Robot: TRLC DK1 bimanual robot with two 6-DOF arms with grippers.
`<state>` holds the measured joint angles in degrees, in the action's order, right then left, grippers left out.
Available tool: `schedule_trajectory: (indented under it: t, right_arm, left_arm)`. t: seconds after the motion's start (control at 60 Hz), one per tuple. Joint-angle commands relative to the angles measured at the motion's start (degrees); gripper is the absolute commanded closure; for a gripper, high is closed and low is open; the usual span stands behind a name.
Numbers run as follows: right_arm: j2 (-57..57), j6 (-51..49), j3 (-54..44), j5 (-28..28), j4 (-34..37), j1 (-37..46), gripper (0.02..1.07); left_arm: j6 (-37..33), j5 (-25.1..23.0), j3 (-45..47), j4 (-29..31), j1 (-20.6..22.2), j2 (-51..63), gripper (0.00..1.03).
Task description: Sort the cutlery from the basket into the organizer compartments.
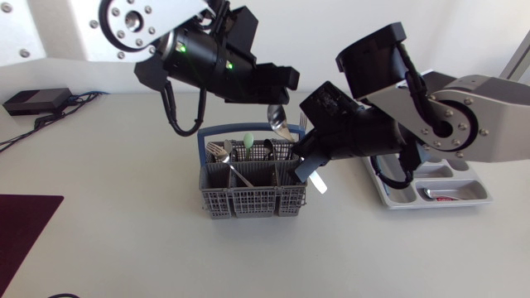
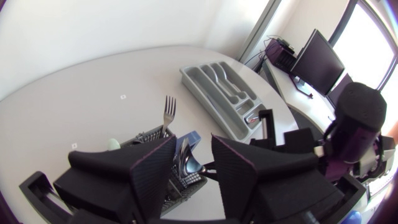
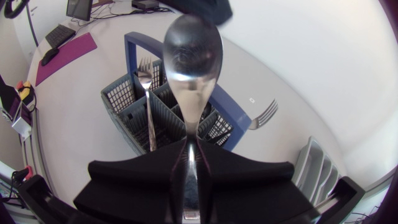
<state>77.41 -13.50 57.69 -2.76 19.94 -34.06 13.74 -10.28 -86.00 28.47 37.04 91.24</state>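
Inside right claw (image 3: 189,149), spoon (image 3: 192,53).

A wide, pale grey table (image 1: 124,240) fills the scene, evenly and brightly lit, with only soft shadows on its top. At its near left edge lies a dark maroon mat (image 1: 23,223). Far left sits a small black box (image 1: 37,100), with black cables (image 1: 21,132) trailing from it.

The left hand (image 1: 288,79) hangs raised, its fingers (image 2: 152,168) only partly open. The right hand (image 1: 308,170), angled downward near the middle, has its fingers pinched on a spoon (image 3: 193,56).
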Motion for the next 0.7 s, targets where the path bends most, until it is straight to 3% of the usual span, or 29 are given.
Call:
schedule_trajectory:
  t: [0.0,0.35,0.5,0.683]
  right_arm:
    - [-1.64,-0.65,-2.32,-0.14,1.15,2.25,1.01]
    - [-3.23,-5.93,-2.76,-5.06,3.26,22.99,1.01]
    - [2.40,-7.60,1.72,-7.17,3.35,33.71,1.01]
    - [11.63,-7.60,8.49,-7.25,2.20,40.83,1.01]
  left_arm:
    - [0.41,-0.35,-2.77,-1.75,-1.09,-3.97,0.55]
    - [-2.84,1.23,-0.84,-1.49,-7.77,-6.95,0.52]
    - [-6.27,3.87,3.38,-1.49,-9.44,-9.06,0.52]
    - [-9.43,5.27,9.53,-1.75,-11.28,-12.14,0.52]
